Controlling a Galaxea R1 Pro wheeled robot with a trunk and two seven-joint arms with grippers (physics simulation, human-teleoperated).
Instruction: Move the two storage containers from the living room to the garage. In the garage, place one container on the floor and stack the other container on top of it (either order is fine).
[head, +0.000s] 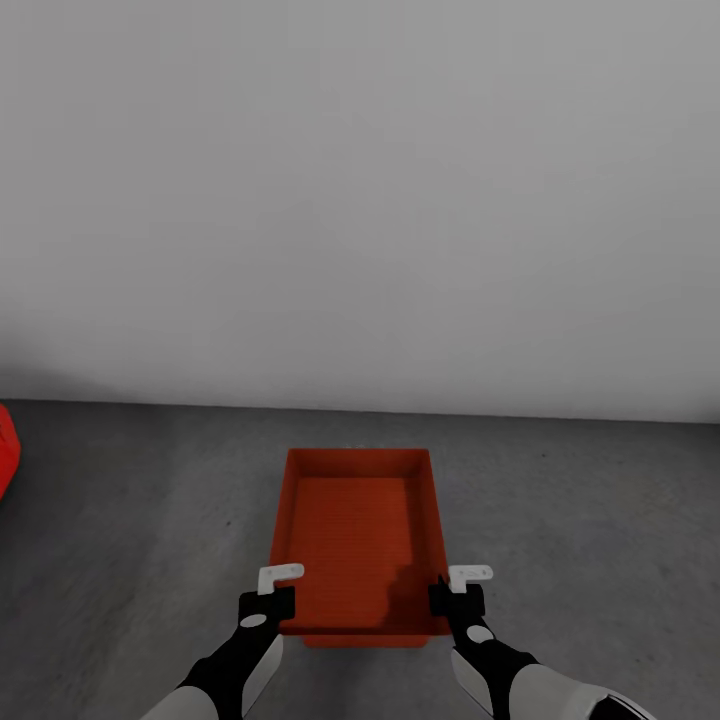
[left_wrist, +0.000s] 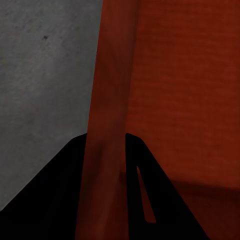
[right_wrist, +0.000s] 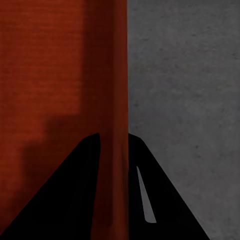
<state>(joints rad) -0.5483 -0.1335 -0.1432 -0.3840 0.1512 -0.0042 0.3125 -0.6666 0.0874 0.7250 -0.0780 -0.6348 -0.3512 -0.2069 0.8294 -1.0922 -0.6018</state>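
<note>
Left pincer (head: 268, 605) pinches the container's (head: 355, 530) left wall; right pincer (head: 457, 600) pinches its right wall. A red thing (head: 6, 450) is cut off at the edge.

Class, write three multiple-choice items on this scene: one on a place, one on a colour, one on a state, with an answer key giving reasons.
1. Where is each end effector on the storage container?
A. Both on the far wall
B. One on each side wall, at the near end
C. Both inside on the bottom

2. What colour is the floor around the container?
A. Dark grey
B. Light wood
C. White

3. What does the container hold?
A. A second container
B. Nothing
C. A red car

Answers:
1 B: the left end effector and the right end effector each straddle a side wall.
2 A: speckled grey surface shows beside it.
3 B: its ribbed bottom is bare.
</note>
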